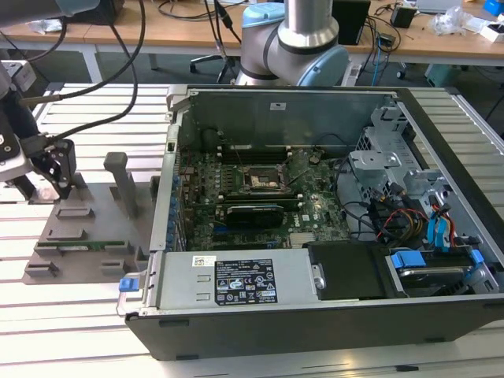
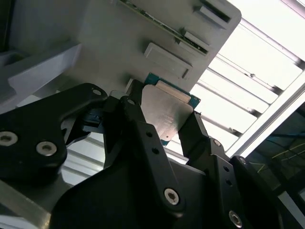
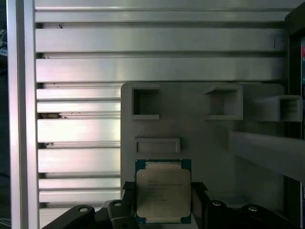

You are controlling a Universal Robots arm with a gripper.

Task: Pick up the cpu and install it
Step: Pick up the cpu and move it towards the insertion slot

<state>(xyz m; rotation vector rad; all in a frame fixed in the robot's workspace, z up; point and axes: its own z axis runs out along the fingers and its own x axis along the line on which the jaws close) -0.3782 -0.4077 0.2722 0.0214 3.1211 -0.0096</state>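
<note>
In the exterior view, the gripper hangs at the view's far left, low over a grey fixture tray that lies on the slatted metal worktop. The tray carries a long green memory stick in a slot along its near side, and a grey post stands upright from it. Just beside the tray, toward the view's right, an open computer case lies on its side. Inside it are a green motherboard with a black-framed socket near the middle, a labelled metal power supply along the near wall, and a drive cage with blue-tabbed cables at the right end. The arm's base rises behind the case.

In the second wrist view, the cpu shows silver top up, with a thin teal rim. It sits between two black fingers; the jaws are drawn in against its opposite edges, pinching it. The chip is at the tray's edge, next to a small raised block.

In the first wrist view, the cpu is again bracketed by the fingers, one on either side, at the tray's border nearest the camera. Two square pockets sit further along the tray. I cannot tell whether the chip rests in its seat or has left it.
</note>
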